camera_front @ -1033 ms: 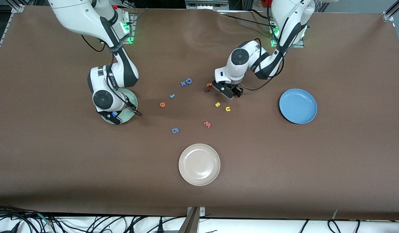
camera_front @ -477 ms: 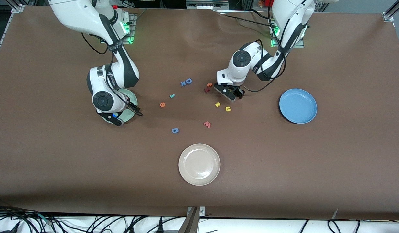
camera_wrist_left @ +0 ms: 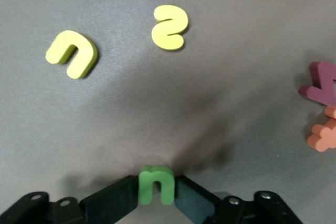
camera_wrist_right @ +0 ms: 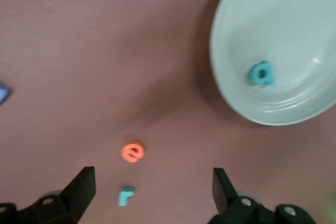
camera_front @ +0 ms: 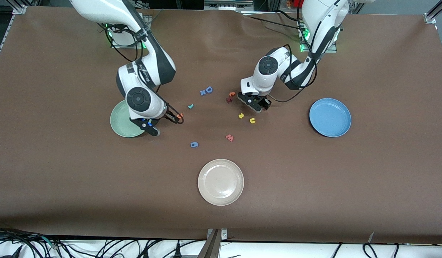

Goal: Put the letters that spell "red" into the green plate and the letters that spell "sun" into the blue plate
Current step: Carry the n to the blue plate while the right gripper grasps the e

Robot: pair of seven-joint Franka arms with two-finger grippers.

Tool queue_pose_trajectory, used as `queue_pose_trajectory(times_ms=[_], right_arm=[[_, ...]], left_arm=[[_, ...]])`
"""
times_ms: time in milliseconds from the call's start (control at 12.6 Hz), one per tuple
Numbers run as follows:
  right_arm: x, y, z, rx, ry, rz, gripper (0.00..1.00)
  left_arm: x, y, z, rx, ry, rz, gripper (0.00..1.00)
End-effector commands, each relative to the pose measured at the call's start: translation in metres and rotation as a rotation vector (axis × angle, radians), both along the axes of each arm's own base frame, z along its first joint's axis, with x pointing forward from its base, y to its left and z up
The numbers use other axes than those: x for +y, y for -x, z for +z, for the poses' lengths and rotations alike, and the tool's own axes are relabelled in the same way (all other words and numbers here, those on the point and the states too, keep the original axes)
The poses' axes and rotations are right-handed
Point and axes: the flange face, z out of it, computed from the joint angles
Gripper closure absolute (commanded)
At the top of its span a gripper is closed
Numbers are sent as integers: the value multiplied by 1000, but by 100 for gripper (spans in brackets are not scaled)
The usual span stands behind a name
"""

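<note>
**Left jaws pinch the "n"; right arm swings off the green plate**

The olive-green "n" (camera_wrist_left: 156,184) now sits clamped between the left gripper (camera_front: 257,104)'s narrowed jaws, which stood wider a second ago; the first "sun" letter looks ready to lift toward the blue plate (camera_front: 330,117), near the worktop's left-arm end. The yellow "s" (camera_front: 241,115) and "u" (camera_front: 252,120) lie just beside it.

The right gripper (camera_front: 174,118) has left the green plate (camera_front: 121,123), where the teal "d" (camera_wrist_right: 261,73) rests, and hangs over the orange "e" (camera_wrist_right: 133,151), jaws spread wide, the teal "r" (camera_wrist_right: 125,195) close by.

The letters are matte, rounded foam; the plates are smooth and glossy; the worktop is dull brown.
</note>
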Motion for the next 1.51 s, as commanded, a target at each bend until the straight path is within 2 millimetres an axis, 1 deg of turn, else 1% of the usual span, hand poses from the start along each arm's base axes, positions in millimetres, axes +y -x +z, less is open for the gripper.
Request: queue_pose_trajectory(times_ms=[0, 79, 159, 238, 318, 397, 477, 556, 636, 794, 953, 1112, 1271, 1350, 1430], right_arm=[[18, 2, -22, -44, -16, -30, 6], [24, 7, -32, -52, -16, -32, 11], [27, 12, -41, -64, -19, -30, 15], [25, 14, -56, -70, -20, -33, 16], [23, 18, -65, -78, -21, -35, 17], [26, 26, -70, -84, -21, -35, 19], [26, 30, -75, -89, -22, -35, 19], [25, 31, -77, -88, -21, -36, 20], [25, 33, -79, -85, -19, -35, 23], [25, 36, -81, -79, -15, -32, 29], [29, 42, -84, -73, -11, -22, 38], [32, 45, -85, -76, -13, -17, 41], [30, 45, -86, -74, -11, -18, 45], [29, 46, -87, -72, -9, -18, 47], [29, 47, -88, -70, -8, -18, 51]], left_arm=[[20, -17, 4, -29, -24, 3, 72], [22, -21, 11, -37, -22, 12, 74], [31, -27, 18, -32, -34, 33, 78], [35, -31, 27, -29, -43, 46, 81], [45, -39, 35, -27, -49, 56, 82], [59, -48, 45, -20, -62, 65, 82], [76, -58, 55, -1, -71, 70, 82], [100, -70, 69, 21, -70, 71, 82], [127, -81, 79, 59, -57, 76, 82], [183, -97, 89, 131, -7, 128, 82], [219, -102, 88, 171, -3, 177, 82], [250, -105, 83, 197, -9, 203, 81], [283, -105, 74, 214, -11, 206, 81], [295, -105, 65, 230, -12, 207, 81], [306, -104, 54, 247, -12, 227, 81]])
